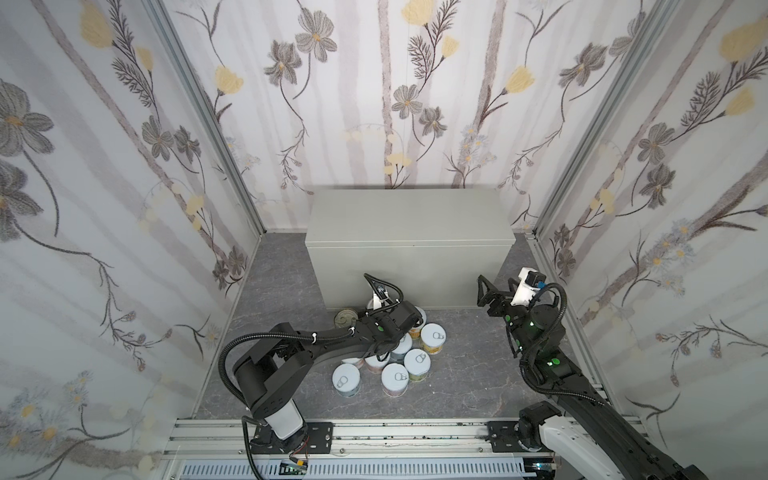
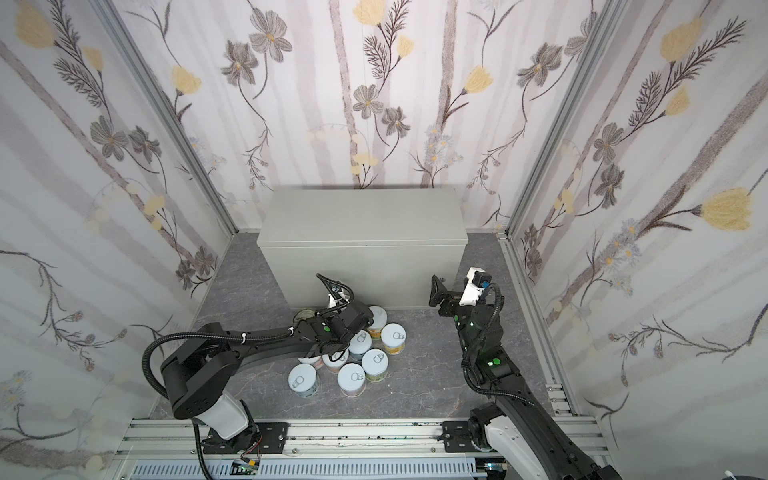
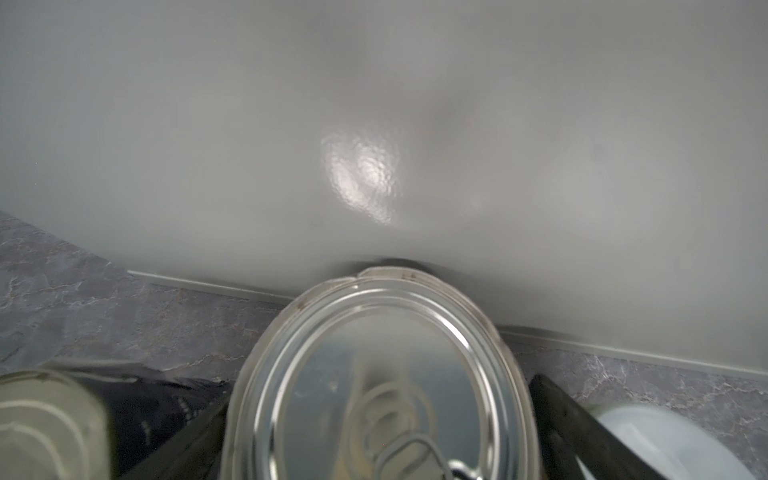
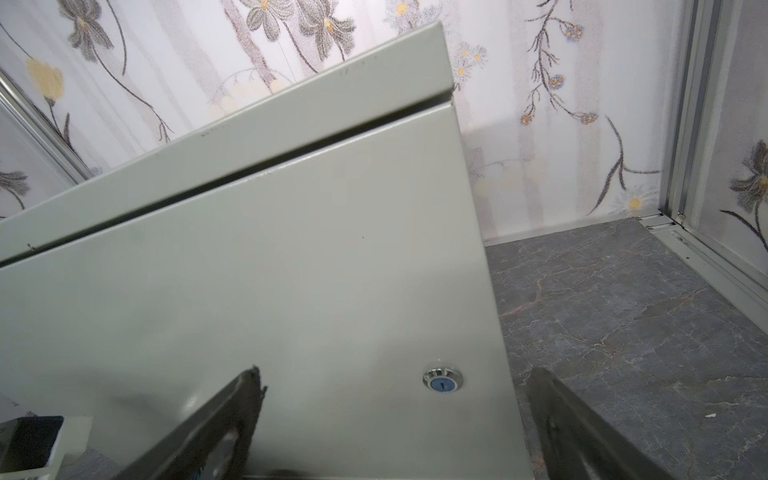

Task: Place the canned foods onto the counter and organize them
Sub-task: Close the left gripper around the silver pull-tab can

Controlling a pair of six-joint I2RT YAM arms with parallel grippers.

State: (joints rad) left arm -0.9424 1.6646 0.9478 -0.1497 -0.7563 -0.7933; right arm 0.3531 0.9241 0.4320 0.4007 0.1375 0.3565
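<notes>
Left end effector [image 3: 380, 386] straddles a steel-topped can [image 3: 374, 340], jaws wide, at the front of the grey worktop [image 3: 374, 124]; right end effector [image 4: 397, 374] hangs open near its lock [image 4: 443, 379].

A dark grey marbled floor [image 1: 457, 374] spreads beneath the left claw [image 3: 380, 386] and the right claw [image 4: 397, 374]. White wallpaper panels printed with grey and yellow flowers [image 1: 374, 104] rise well beyond both claws and along their outer sides. Silver aluminium corner posts [image 1: 205, 116] stand where the panels meet. A silver aluminium rail [image 1: 395, 436] runs well behind the claws, with a white slotted cable duct [image 1: 353, 471] just behind it. A tiny white scrap [image 4: 710, 414] lies on the floor near the right claw.
</notes>
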